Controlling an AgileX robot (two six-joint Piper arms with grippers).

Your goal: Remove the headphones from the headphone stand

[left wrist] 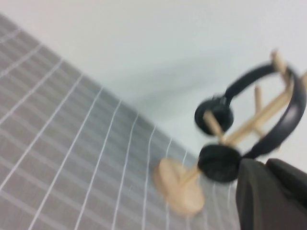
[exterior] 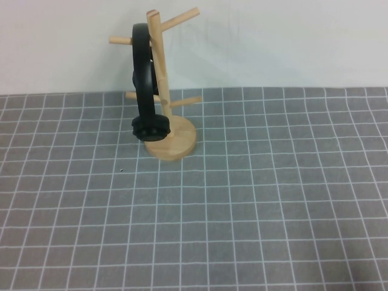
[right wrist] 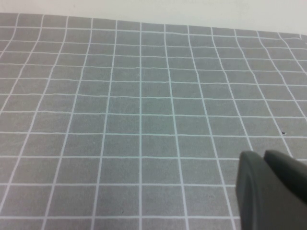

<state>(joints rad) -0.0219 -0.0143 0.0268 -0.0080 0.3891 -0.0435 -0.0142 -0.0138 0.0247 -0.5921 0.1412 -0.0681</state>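
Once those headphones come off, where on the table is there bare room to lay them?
The whole checked cloth in front of and right of the headphone stand lies bare, as does the strip to its left. It is crowded only at the stand, where the headphones hang. The left claw is well away from the stand; the right claw hangs over bare cloth.

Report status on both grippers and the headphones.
Left gripper off the black over-ear headphones, right gripper over bare grey grid cloth. Headphones hanging on the light wooden tree-shaped stand. Nothing in the way.
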